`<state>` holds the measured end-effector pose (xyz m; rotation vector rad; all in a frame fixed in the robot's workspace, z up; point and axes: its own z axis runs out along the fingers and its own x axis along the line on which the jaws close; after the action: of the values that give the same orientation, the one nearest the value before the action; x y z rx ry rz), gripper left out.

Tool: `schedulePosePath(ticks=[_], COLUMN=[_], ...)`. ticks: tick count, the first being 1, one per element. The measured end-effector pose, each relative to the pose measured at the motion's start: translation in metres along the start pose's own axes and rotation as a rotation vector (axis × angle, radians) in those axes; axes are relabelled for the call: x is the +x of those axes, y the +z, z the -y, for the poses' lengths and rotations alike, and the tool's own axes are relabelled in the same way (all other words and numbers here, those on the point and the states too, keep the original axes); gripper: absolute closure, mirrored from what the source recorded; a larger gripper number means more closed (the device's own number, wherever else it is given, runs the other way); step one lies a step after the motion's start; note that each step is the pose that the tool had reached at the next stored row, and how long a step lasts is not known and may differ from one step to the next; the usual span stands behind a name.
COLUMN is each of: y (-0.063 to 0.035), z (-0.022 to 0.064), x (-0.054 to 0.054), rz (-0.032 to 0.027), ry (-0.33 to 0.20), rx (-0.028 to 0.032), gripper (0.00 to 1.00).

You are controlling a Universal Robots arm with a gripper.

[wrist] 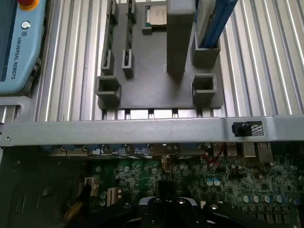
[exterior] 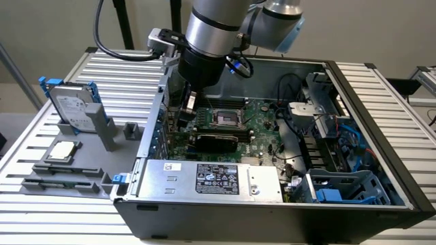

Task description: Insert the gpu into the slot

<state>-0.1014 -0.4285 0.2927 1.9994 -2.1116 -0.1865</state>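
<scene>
The gpu (exterior: 212,140) stands on edge in the green motherboard (exterior: 262,133) just beside the CPU socket (exterior: 225,117), apparently seated; the claw (exterior: 187,109) is closed, and it could snag the card's edge and unseat it.

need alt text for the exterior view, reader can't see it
A robot arm reaches down into an open computer case, its tool low over the green motherboard next to the gpu, a black card standing on edge in the board. A silver power-supply box sits at the case's near edge, and a grey fixture on the exterior view's left holds a hard drive.
</scene>
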Motion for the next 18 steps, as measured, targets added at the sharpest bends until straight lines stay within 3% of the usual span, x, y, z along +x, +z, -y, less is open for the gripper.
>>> schedulePosePath(ticks=[8,12,13,14,16,18], y=[-0.0023,-0.0033,-0.0036,-0.0038,-0.0039,-0.0040], z=[0.0088,0.0129,0.0140,0.0147,0.0155,0.0155], x=[0.000,-0.001,-0.001,-0.001,-0.001,-0.001], rz=[0.0079,0.0118,0.0127,0.0134,0.0178,0.0179], ry=[0.008,0.012,0.012,0.013,0.012,0.012], rx=[0.1257,0.1844,0.1968,0.2053,0.2067,0.2059], gripper=[0.89,0.89,0.89,0.89,0.89,0.89])
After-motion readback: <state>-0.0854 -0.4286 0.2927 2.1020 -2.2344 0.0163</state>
